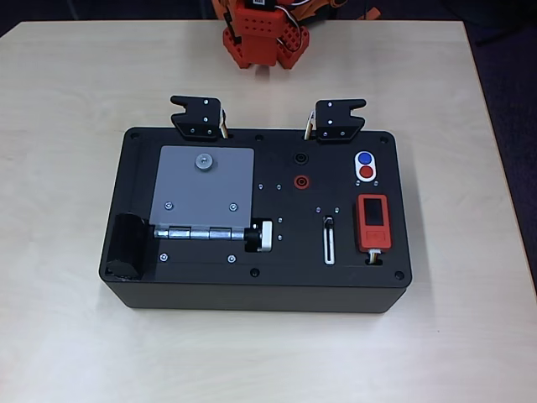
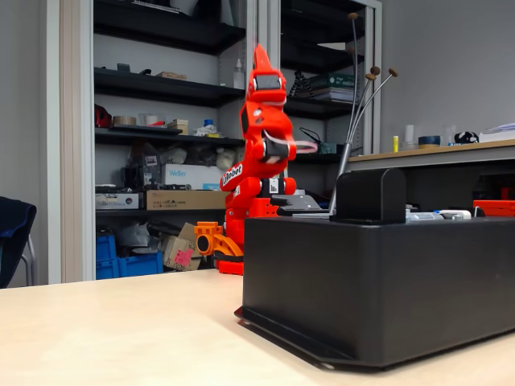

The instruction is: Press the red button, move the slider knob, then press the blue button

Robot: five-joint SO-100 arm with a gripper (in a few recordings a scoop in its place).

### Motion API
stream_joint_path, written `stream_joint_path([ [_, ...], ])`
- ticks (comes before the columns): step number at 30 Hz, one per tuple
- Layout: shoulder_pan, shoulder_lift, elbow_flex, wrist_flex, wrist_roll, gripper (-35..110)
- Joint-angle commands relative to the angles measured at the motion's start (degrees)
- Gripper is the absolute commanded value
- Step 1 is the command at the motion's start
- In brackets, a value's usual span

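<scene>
A black box point(image 1: 210, 285) lies in the middle of the table in the overhead view. Near its right back corner a white oval holds the blue button point(image 1: 364, 158) and, just in front of it, the red button point(image 1: 366, 172). The slider knob point(image 1: 329, 222) is a tiny black nub at the far end of a narrow white-rimmed slot point(image 1: 329, 243). The orange arm's base point(image 1: 264, 38) stands behind the box. In the fixed view the arm is folded upright, its gripper point(image 2: 260, 55) pointing up, high above and behind the box point(image 2: 378, 281), fingers together and holding nothing.
On the box are a red-orange block with a dark screen point(image 1: 372, 222), a grey hinged plate point(image 1: 201, 189), a silver ribbed knob point(image 1: 264, 236), a red socket point(image 1: 299, 180) and two black clamps point(image 1: 199, 116) point(image 1: 338, 118) at the back edge. Bare tabletop point(image 1: 67, 168) surrounds the box.
</scene>
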Motion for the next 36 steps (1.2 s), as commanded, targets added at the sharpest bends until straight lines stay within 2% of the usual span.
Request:
stream_joint_path([
  [1, 0.97, 0.18, -7.65, 11.78, -2.99, 0],
  [7, 4.48, 0.62, -20.3, 35.86, -9.84, 0],
  [10, 4.57, -0.7, -25.14, 44.65, -16.26, 0],
  [13, 1.76, -4.22, -28.65, 49.66, -22.68, 0],
  [18, 0.88, -14.59, -35.24, 51.77, -31.64, 0],
  [26, -5.27, -25.58, -46.14, 69.7, -51.86, 0],
  [29, -8.79, -26.89, -48.96, 83.32, -55.81, 0],
  [36, -15.47, -28.3, -51.86, 107.4, -61.35, 0],
])
